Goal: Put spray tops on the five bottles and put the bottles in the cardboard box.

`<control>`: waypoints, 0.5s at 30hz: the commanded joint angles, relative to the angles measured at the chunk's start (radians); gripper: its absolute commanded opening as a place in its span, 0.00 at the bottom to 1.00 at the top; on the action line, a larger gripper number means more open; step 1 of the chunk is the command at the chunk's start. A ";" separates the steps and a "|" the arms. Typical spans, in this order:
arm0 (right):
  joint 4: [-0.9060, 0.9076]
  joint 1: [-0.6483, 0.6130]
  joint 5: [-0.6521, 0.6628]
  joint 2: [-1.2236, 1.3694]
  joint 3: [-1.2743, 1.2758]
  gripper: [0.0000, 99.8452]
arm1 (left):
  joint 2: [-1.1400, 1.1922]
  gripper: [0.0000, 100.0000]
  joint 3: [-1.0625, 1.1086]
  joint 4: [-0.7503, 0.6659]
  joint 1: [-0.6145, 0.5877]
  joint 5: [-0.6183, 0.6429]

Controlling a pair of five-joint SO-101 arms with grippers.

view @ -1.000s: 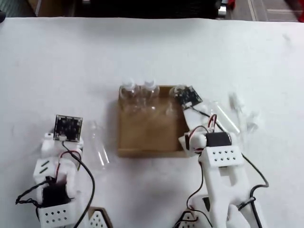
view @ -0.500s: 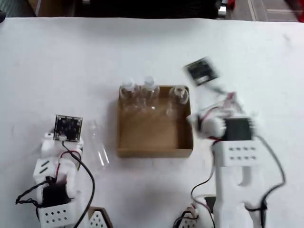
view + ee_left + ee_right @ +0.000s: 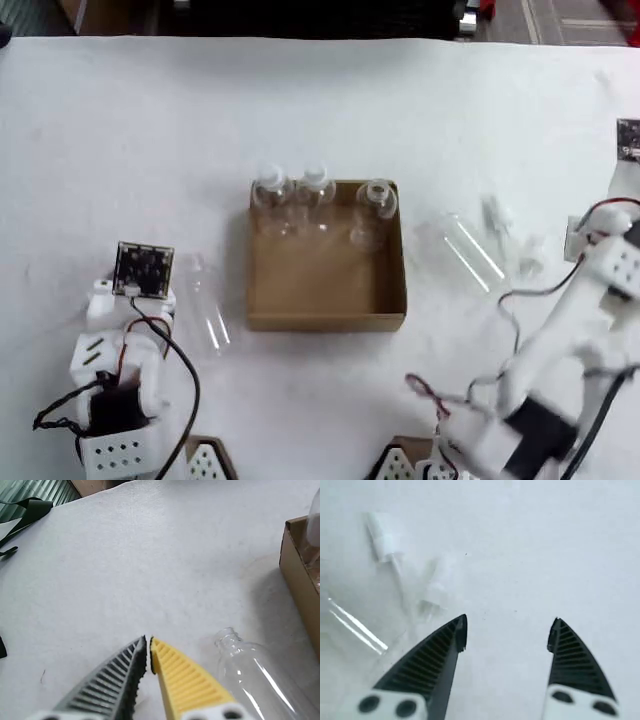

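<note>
Standing at the near edge of the desk (image 3: 150,120), I see the left arm's claw (image 3: 148,642) pressed together, its grey and yellow fingers meeting tip to tip with nothing between them, low over the white surface. Just beside it an uncapped bottle (image 3: 255,675) lies on its side, its open neck pointing toward the far side. It rests between the left arm and the cardboard box (image 3: 325,322), close to the box wall but apart from it.

The right arm is swung out to the right edge of the desk. Its right claw (image 3: 509,622) is spread wide, both black fingers apart over bare desk and gripping nothing. Near its tips lie two white spray tops (image 3: 382,535), loose on the surface, one a little closer to the claw than the other. A second loose bottle (image 3: 465,245) lies on its side between these and the box.

Farther back, inside the box, three upright bottles (image 3: 315,192) stand in a row along the far wall. The two on the left arm's side are touching, and the third sits in the opposite corner.
</note>
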 commanded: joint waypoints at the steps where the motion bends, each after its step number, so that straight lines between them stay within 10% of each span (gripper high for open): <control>1: -0.030 -0.015 -0.046 0.180 -0.127 0.24 | -0.010 0.02 0.003 -0.035 0.010 0.005; 15: 0.163 -0.107 -0.331 0.529 -0.502 0.24 | -0.010 0.02 0.003 -0.035 0.010 0.005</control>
